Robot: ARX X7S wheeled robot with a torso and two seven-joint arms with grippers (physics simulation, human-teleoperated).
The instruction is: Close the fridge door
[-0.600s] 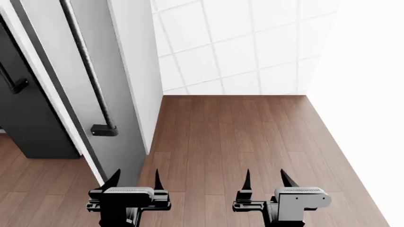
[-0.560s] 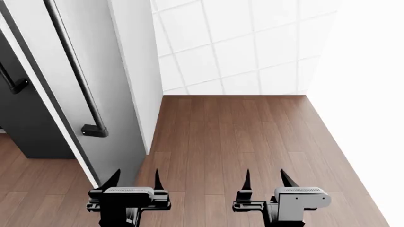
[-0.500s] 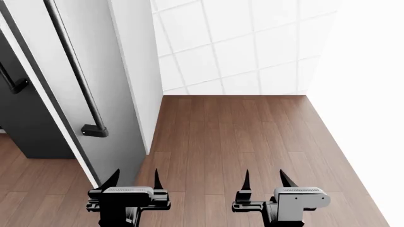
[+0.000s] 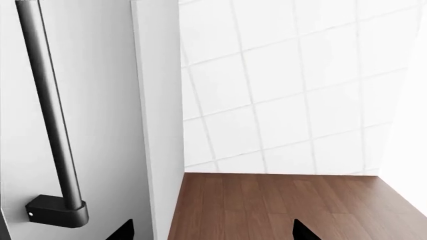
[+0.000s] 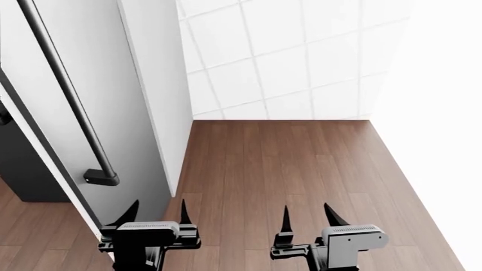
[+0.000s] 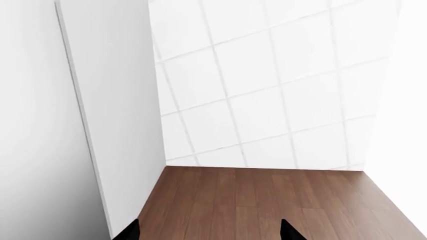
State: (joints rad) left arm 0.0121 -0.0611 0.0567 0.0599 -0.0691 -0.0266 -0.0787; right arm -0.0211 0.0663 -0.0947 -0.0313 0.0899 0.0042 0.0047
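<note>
- The fridge door (image 5: 113, 107) stands at the left of the head view, a tall glossy silver-grey panel with a thick white edge facing the tiled wall (image 5: 301, 62).
- Its long black handle (image 5: 64, 84) runs down the panel to a black end mount (image 5: 101, 178) (the left wrist view shows the same mount close by).
- A darker black panel (image 5: 19, 169) shows behind the door's left edge.
- The left gripper (image 5: 158, 213) hangs low just in front of the door's bottom, fingers spread and holding nothing; whether it touches the panel cannot be told.
- The right gripper (image 5: 305, 215) sits over the wooden floor (image 5: 286, 164), well apart from the door, fingers likewise spread and empty.
</note>
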